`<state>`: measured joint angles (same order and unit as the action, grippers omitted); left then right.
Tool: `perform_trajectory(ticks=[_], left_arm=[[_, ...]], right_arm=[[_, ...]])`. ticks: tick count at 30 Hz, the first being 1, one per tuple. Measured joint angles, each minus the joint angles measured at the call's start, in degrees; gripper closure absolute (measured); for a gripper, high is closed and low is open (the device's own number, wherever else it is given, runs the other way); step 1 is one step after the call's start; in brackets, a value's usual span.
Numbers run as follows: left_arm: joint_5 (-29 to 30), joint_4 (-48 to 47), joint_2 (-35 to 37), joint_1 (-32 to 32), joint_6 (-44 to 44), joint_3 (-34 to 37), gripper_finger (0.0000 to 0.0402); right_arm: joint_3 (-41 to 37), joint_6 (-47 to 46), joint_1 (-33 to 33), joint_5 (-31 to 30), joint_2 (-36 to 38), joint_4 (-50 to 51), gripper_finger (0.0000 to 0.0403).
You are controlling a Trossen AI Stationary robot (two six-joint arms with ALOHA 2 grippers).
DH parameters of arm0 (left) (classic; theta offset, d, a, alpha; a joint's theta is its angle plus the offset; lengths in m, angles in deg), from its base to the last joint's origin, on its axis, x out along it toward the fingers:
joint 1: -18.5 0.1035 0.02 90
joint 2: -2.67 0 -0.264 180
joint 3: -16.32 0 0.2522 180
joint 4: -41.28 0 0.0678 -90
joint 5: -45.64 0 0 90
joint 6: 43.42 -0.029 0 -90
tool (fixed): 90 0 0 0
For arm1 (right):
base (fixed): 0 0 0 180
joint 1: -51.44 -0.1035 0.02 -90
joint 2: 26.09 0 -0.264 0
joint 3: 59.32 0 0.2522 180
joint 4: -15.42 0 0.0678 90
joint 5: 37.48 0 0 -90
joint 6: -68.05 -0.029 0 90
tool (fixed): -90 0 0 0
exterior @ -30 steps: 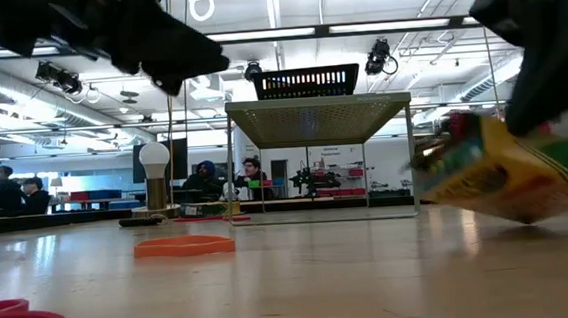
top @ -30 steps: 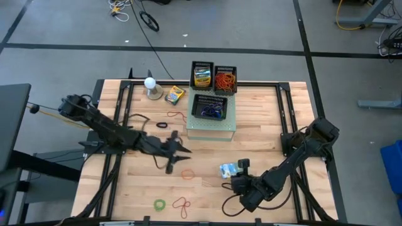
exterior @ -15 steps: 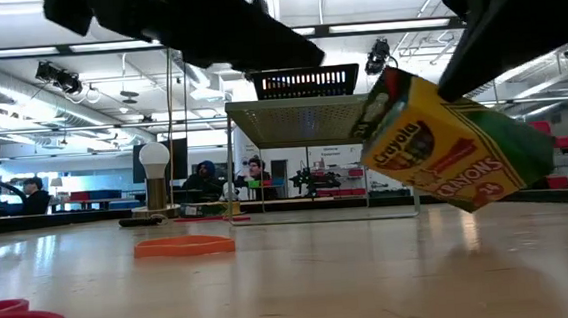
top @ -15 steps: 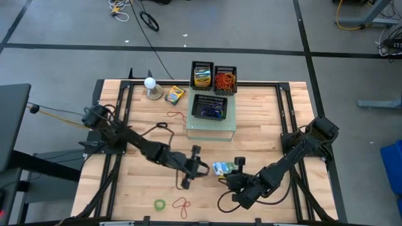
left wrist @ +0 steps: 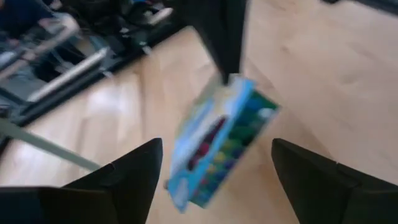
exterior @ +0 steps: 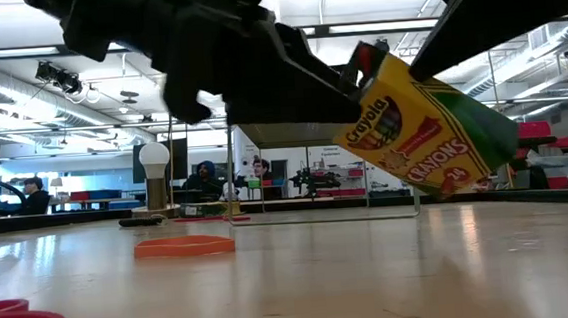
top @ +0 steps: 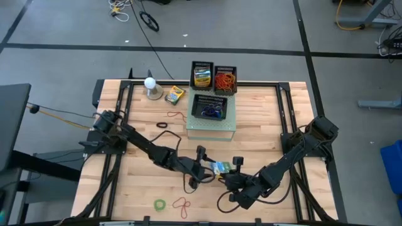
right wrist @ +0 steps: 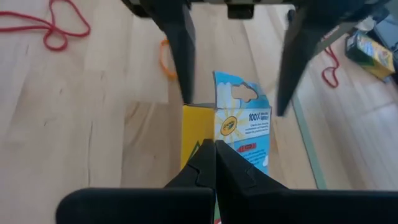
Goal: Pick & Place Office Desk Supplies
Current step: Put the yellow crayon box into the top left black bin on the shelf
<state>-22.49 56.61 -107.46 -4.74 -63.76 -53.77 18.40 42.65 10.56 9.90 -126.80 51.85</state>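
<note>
While our right gripper [right wrist: 214, 152] pinched the crayon box [exterior: 425, 134] by its top and held it tilted above the table [top: 264, 138], we spread our left gripper [left wrist: 217, 171] wide around it, likely for a handover. Farther back stood the baskets [top: 213, 78], where we judged it belonged.

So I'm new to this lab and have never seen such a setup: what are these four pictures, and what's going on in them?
These are two dark robot arms at a wooden table, each ending in a two-finger tool. One picture looks straight down from above, one looks level across the tabletop, and two come from cameras on the arms' wrists.

The right tool is shut on a crayon box, holding it tilted above the table. The left tool is open, with its fingers either side of that box.

On the table lie loose rubber bands, another crayon box beside a white ball on a base, and black baskets near the far edge holding supplies.
</note>
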Motion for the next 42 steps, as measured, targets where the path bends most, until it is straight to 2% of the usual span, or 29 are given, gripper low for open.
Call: perform_trajectory(ticks=[2,6,17,23,29,32,34,36,40,42], left_arm=[[0.9,1.6,0.0,0.0,-1.6,0.0,0.0095],[-1.4,2.4,0.0,0.1,-2.4,0.0,0.0126],[-1.6,2.3,0.0,0.0,-4.2,0.0,0.0269],[-1.4,-1.6,2.1,0.0,-4.3,0.0,0.0295],[-0.7,-15.3,10.0,0.0,0.1,0.0,0.0297],[-1.3,-23.7,15.4,0.0,5.3,0.0,0.0298],[-3.0,-31.3,19.3,0.0,10.2,0.0,0.0298],[-4.4,-38.1,23.3,0.0,16.0,0.0,0.0298],[-5.4,-53.5,28.7,0.0,28.0,-2.6,0.0298],[-5.4,-62.3,29.6,0.0,32.6,-5.1,0.0298]], right_arm=[[0.0,0.8,0.0,-0.9,0.0,-0.6,0.0403],[0.0,1.3,0.0,-1.4,0.0,-1.2,0.0403],[0.0,2.3,0.0,-2.2,0.0,-2.0,0.0397],[0.0,1.8,0.0,-2.4,0.0,-1.7,0.0339],[0.0,1.5,0.0,-3.5,4.6,3.4,0.0264],[0.0,-1.9,0.0,-3.2,7.9,11.0,0.0251],[-0.1,-4.4,-0.2,-2.3,9.3,15.8,0.0261],[-2.4,-5.3,-1.0,-1.5,11.1,16.4,0.0287],[-11.5,-5.4,-1.7,2.2,15.7,6.3,0.0371],[-16.5,-4.4,-1.2,4.3,17.9,-1.8,0.0393]])
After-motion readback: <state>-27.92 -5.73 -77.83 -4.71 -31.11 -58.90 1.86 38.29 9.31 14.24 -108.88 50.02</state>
